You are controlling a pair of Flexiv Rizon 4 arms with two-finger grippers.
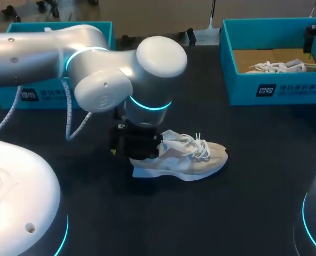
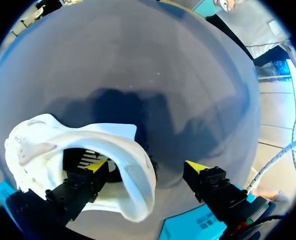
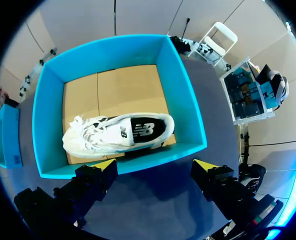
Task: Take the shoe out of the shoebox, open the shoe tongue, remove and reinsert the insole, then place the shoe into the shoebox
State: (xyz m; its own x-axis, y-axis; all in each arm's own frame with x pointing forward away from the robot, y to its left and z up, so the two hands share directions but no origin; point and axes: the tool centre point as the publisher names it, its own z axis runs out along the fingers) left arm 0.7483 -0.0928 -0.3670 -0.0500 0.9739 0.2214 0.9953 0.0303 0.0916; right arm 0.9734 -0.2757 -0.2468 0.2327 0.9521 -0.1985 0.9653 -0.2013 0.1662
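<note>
Out of the box and on its sole, mid-table: pale shoe (image 1: 192, 157), toe toward the right arm's side, heel toward the left. White laces loose over the tongue. Dark table (image 1: 254, 197) bare around the toe.

In from the left, low over the heel end: left arm (image 1: 94, 64), its bulky elbow and wrist hiding the heel in the head view. Down at the heel: left gripper (image 1: 132, 143).

From the left wrist:
- Fingers spread wide, clamped on nothing.
- 1 yellow tip (image 2: 95, 166) down inside the shoe's opening, close by the inner heel wall; touching or not, cannot tell.
- Other tip (image 2: 198, 167) outside behind the heel, apart from it, over bare table.
- Heel collar (image 2: 133, 175) upright between the 2 fingers, nearer the inside one.

Looping off the left arm toward the table: white cable (image 1: 68, 114).

Far left: left shoebox (image 1: 40, 96), teal, largely blocked by the left arm. Far right: right shoebox (image 1: 275, 88), teal, open, cardboard floor. Inside it, along the near wall, sole down: 2nd shoe (image 1: 278, 66), well apart from the one on the table.

Over that box's near wall: right gripper (image 3: 155, 165), fingers wide apart, nothing between them, 2nd shoe just ahead.
</note>
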